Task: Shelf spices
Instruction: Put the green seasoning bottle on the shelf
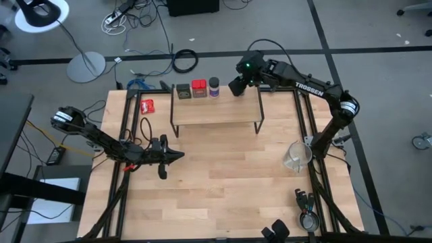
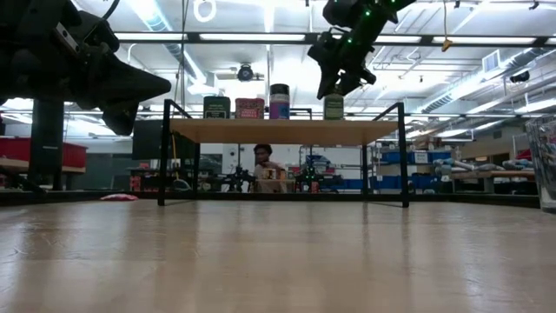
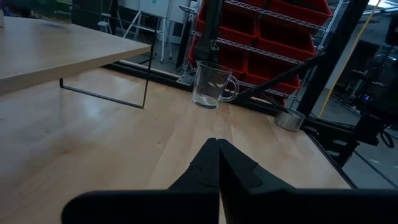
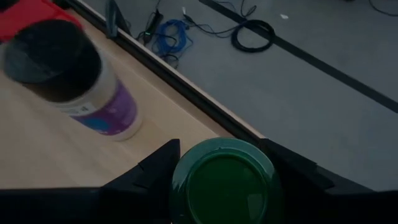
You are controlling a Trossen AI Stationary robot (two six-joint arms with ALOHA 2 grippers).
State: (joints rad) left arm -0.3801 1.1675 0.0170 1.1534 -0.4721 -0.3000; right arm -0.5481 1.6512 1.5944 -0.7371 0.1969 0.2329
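Observation:
The shelf (image 1: 216, 111) stands at the table's far middle. On its plank top (image 2: 287, 130) stand, in a row, a dark olive tin (image 1: 182, 90), a red tin (image 1: 198, 88) and a blue-capped jar (image 1: 214, 86). At the right end of the row is the green jar (image 2: 334, 106), with my right gripper (image 1: 236, 86) shut on it from above. My left gripper (image 1: 179, 155) hovers shut over the table's left half, pointing level toward the right and holding nothing. My right gripper has the green jar's top (image 4: 224, 183) between its two fingers, one finger (image 4: 163, 160) on each of two opposite sides of the lid. The fingers slant down from the table's right. The jar is upright, and its base looks level with the plank (image 2: 334, 119).
A glass mug (image 1: 297, 156) stands near the table's right edge, with a small metal cup (image 1: 309, 219) nearer the front. A flat red-and-white packet (image 1: 148, 105) lies left of the shelf. The wide middle of the tabletop (image 1: 223, 175) is bare wood.

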